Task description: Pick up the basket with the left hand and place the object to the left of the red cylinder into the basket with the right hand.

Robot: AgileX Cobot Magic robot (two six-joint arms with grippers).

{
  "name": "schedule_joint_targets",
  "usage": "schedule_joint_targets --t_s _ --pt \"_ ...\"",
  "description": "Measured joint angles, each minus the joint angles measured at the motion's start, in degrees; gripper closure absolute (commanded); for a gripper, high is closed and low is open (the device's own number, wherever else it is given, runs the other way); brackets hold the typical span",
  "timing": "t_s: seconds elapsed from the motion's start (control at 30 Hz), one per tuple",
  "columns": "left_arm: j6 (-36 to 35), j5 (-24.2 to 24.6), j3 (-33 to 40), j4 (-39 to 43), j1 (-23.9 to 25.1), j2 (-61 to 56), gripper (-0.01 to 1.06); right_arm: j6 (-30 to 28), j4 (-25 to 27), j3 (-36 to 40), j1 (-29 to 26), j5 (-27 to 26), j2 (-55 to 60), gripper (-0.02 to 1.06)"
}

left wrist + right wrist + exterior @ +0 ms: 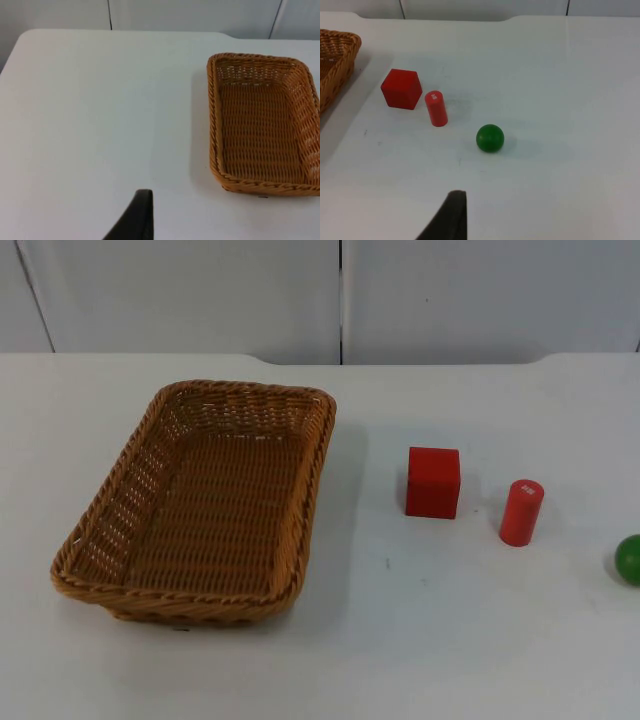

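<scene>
An empty brown wicker basket (200, 502) rests on the white table at the left of the top view. A red cube (432, 482) sits to its right, and an upright red cylinder (521, 512) stands just right of the cube. My left gripper (136, 216) hovers over bare table, well apart from the basket (262, 122), which lies ahead of it and off to one side. My right gripper (451, 216) hangs above the table, short of the cube (401, 89), the cylinder (436, 108) and a green ball (490, 138). Neither gripper touches anything.
The green ball (630, 559) lies at the right edge of the top view, right of the cylinder. The grey partition wall (340, 290) closes the table at the back. A gap of bare table separates basket and cube.
</scene>
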Motion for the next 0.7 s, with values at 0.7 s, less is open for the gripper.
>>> schedule_joint_targets --t_s 0.7 --pt "0.00 -1.92 0.00 -0.91 0.00 5.81 0.00 0.00 0.00 0.00 0.00 0.00 0.00 -0.01"
